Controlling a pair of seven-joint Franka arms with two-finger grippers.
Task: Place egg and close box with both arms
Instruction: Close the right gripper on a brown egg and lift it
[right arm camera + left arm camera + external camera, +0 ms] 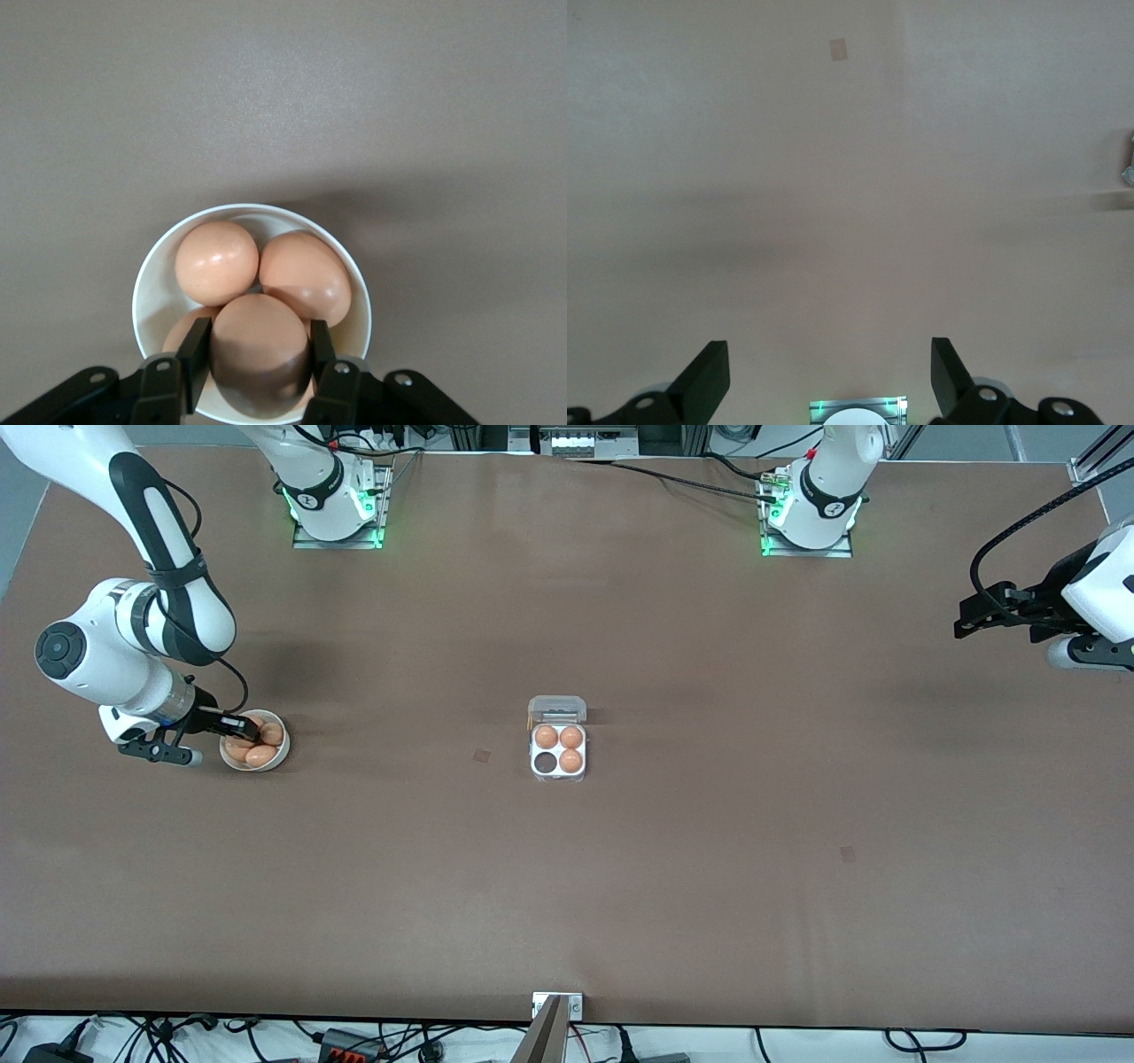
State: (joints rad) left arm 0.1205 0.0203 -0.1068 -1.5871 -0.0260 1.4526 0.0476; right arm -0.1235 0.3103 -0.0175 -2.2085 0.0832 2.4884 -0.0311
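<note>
The clear box point(558, 751) sits open at the table's middle, its lid point(557, 708) folded back toward the robots' bases. It holds three eggs, and the cell point(544, 763) nearest the front camera at the right arm's end is empty. My right gripper point(241, 729) is in the white bowl point(282, 755), shut on one orange-brown egg point(260, 350) that fills the gap between its fingers point(197, 341). My left gripper point(966, 622) waits open and empty over bare table at the left arm's end; its fingers point(709, 372) stand wide apart.
The bowl point(146, 274) holds several more eggs around the gripped one. Two small tape marks point(481, 755) point(848, 854) lie on the brown table. A metal bracket point(557, 1005) sits at the table edge nearest the front camera.
</note>
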